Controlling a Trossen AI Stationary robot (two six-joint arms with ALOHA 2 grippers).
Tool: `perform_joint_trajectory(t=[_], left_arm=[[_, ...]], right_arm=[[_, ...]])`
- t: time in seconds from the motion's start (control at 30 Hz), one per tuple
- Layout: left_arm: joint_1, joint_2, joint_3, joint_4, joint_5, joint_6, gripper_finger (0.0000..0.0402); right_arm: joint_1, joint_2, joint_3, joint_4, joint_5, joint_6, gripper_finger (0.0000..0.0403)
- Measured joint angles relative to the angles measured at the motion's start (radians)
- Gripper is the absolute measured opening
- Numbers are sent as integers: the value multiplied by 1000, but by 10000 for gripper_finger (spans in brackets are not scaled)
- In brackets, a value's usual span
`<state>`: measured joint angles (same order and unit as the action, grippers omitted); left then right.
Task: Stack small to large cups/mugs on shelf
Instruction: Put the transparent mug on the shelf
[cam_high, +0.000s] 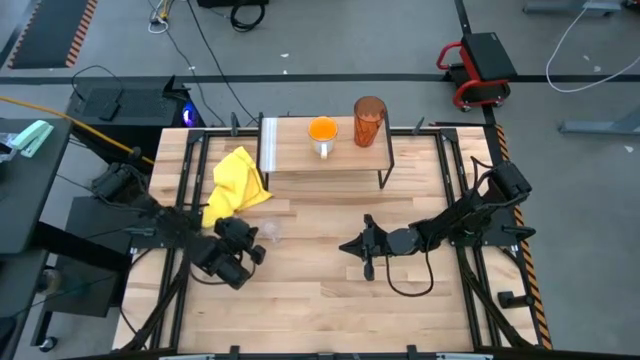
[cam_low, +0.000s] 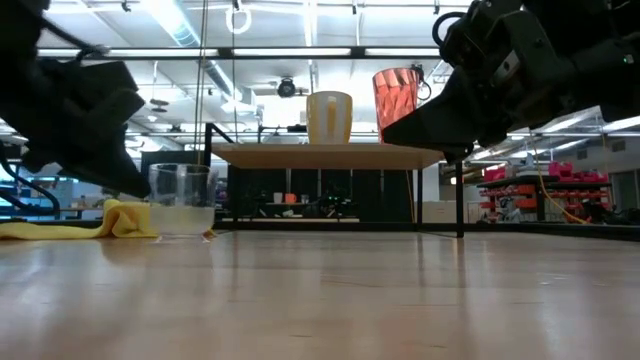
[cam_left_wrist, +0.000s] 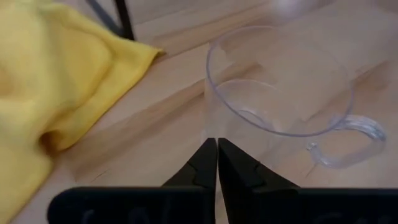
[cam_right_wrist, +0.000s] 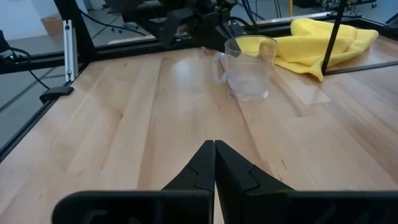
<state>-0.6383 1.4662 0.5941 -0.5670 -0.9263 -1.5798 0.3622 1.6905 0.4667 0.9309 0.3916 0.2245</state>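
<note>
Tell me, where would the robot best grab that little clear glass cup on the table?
Probably by the rim wall. The glass cup stands upright with its mouth open, so the left gripper, close beside it with fingers shut, could open and slip one finger inside. Its handle sticks out toward the table's front edge.

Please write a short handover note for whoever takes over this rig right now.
Left gripper: shut, empty, right beside the clear glass cup.
Right gripper: shut, empty, low over the table's middle, pointing at the cup from farther off.
Clear glass cup: upright on the tabletop next to the yellow cloth, not gripped.
Done: orange mug and amber tumbler stand side by side on the shelf.
Left: pick up the glass cup and place it on the shelf, probably on the mug's free side for small-to-large order.
</note>
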Motion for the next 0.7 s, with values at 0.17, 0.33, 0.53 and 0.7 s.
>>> perform_joint_trajectory(t=[0.17, 0.33, 0.53, 0.7], left_arm=[[55, 0, 0, 127, 5, 157, 14], [119, 0, 0, 219, 14, 284, 18], [190, 0, 0, 319, 68, 413, 17], [214, 0, 0, 390, 88, 496, 13]], right_arm=[[0, 0, 0, -1, 0, 0, 12], [-2, 0, 0, -1, 0, 0, 12], [-2, 0, 0, -1, 0, 0, 12], [-2, 0, 0, -1, 0, 0, 12]])
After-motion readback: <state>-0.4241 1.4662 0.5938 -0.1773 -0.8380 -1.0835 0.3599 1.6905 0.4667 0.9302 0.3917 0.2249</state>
